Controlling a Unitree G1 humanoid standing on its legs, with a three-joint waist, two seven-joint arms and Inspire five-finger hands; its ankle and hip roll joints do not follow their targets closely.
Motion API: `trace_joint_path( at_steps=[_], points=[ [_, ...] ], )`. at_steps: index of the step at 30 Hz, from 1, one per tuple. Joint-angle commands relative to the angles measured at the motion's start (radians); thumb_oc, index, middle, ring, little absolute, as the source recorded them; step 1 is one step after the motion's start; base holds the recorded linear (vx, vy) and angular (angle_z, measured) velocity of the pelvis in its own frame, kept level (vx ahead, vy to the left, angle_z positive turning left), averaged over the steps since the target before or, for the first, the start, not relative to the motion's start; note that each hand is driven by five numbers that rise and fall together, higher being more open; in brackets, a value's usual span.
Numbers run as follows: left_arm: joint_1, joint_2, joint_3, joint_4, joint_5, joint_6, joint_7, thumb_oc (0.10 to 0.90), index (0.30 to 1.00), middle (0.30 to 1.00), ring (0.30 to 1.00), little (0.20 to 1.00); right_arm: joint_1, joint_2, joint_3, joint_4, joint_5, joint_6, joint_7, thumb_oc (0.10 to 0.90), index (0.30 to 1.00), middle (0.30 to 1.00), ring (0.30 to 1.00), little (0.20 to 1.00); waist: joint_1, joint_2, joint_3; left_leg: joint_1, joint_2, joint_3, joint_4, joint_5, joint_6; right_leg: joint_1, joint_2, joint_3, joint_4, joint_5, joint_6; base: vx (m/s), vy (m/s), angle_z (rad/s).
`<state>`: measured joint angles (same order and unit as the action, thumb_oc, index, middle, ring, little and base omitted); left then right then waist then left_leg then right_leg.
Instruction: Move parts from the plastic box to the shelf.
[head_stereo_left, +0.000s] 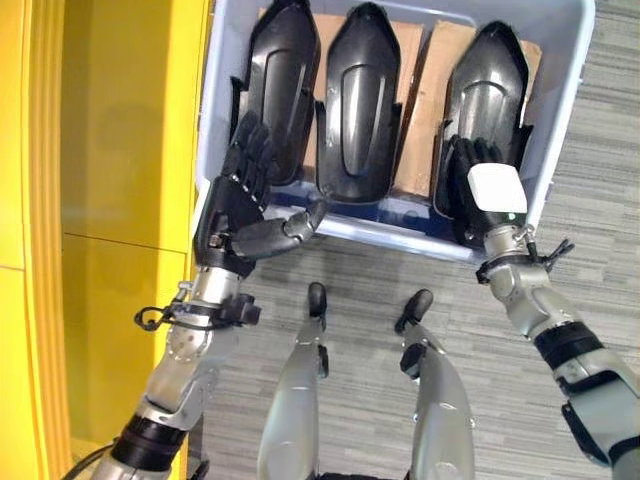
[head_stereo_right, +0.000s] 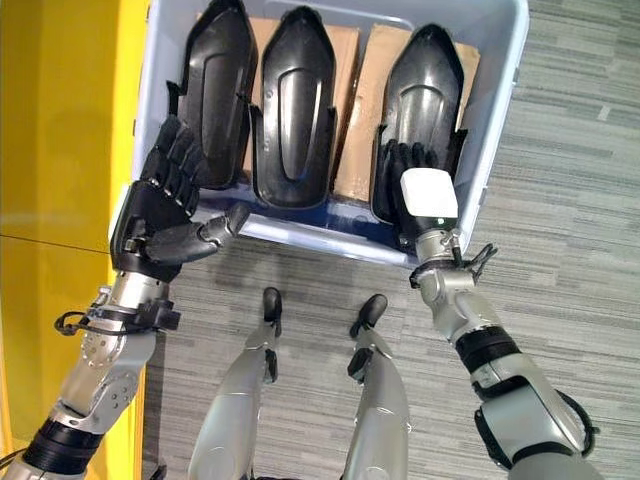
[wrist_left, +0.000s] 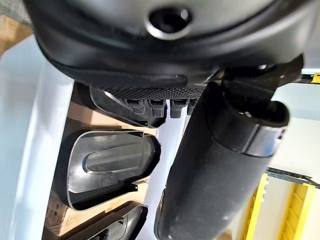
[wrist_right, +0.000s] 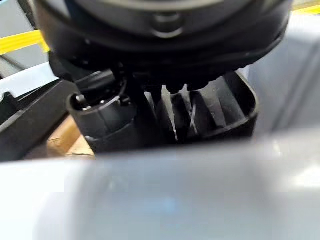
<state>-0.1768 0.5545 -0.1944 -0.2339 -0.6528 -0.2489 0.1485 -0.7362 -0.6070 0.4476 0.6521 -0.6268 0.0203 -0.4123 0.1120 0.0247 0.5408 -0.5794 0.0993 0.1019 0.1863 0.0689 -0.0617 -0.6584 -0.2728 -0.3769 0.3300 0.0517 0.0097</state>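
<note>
Right robot hand (head_stereo_left: 487, 180) open on right part (head_stereo_left: 487, 95) in plastic box (head_stereo_left: 566, 90), left robot hand (head_stereo_left: 237, 195) open beside left part (head_stereo_left: 278, 70)

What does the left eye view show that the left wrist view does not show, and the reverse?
The left eye view takes in three black parts standing in a row in the plastic box: the left part, the middle part and the right part, with the right hand reaching onto the right part, plus the yellow shelf beside the box. The left wrist view gives a close look at the fingertips against the near end of the left part. Both show the left hand, its fingers straight, and cardboard behind the parts.
</note>
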Motion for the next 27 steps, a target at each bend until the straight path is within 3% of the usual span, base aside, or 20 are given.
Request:
trace_joint_path(
  at_steps=[1,3,4,5,14,27],
  points=[
    [-0.019,-0.023,0.023,-0.133,0.038,-0.123,-0.001,0.900,1.000,1.000,1.000,1.000,0.028,0.010,0.075,0.073,0.024,0.017,0.026,0.900,1.000,1.000,1.000,1.000,-0.014,0.034,-0.021,-0.047,0.069,-0.006,0.042,-0.006,-0.044,0.124,-0.146,0.081,-0.055,0.011,0.188,0.00,0.000,0.00],
    [-0.017,-0.029,0.022,-0.133,0.035,-0.123,-0.001,0.900,1.000,1.000,1.000,1.000,0.022,0.031,0.084,0.108,0.038,0.016,0.028,0.900,1.000,1.000,1.000,1.000,-0.013,0.037,-0.021,-0.049,0.070,-0.004,0.042,-0.007,-0.043,0.117,-0.145,0.082,-0.052,0.011,0.188,0.00,0.000,0.00],
    [-0.018,-0.029,0.020,-0.132,0.036,-0.123,-0.001,0.900,1.000,1.000,1.000,1.000,0.019,0.041,0.090,0.123,0.041,0.015,0.029,0.594,0.572,0.572,0.572,0.572,-0.013,0.037,-0.021,-0.049,0.070,-0.003,0.041,-0.007,-0.043,0.116,-0.145,0.083,-0.052,0.010,0.187,0.00,0.000,0.00],
    [-0.021,-0.031,0.018,-0.131,0.036,-0.123,-0.001,0.900,1.000,1.000,1.000,1.000,0.016,0.051,0.104,0.139,0.043,0.014,0.037,0.416,0.322,0.322,0.322,0.322,-0.012,0.038,-0.021,-0.047,0.069,-0.001,0.040,-0.007,-0.042,0.114,-0.145,0.082,-0.049,0.010,0.187,0.00,0.000,0.00],
    [-0.015,-0.028,0.028,-0.131,0.041,-0.124,0.002,0.900,1.000,1.000,1.000,1.000,0.016,0.068,0.124,0.143,0.053,0.006,0.045,0.400,0.300,0.300,0.300,0.300,-0.017,0.032,-0.021,-0.034,0.070,0.001,0.037,-0.010,-0.040,0.124,-0.144,0.080,-0.046,0.008,0.187,0.00,0.000,0.00],
    [-0.023,-0.029,0.035,-0.120,0.045,-0.122,0.012,0.900,1.000,1.000,1.000,1.000,0.073,0.055,0.050,0.004,0.090,-0.006,0.005,0.400,0.300,0.300,0.300,0.300,-0.029,0.004,-0.021,0.060,0.074,-0.002,0.005,-0.009,-0.041,0.212,-0.135,0.065,-0.066,0.011,0.191,0.00,0.000,0.00]
  ],
)
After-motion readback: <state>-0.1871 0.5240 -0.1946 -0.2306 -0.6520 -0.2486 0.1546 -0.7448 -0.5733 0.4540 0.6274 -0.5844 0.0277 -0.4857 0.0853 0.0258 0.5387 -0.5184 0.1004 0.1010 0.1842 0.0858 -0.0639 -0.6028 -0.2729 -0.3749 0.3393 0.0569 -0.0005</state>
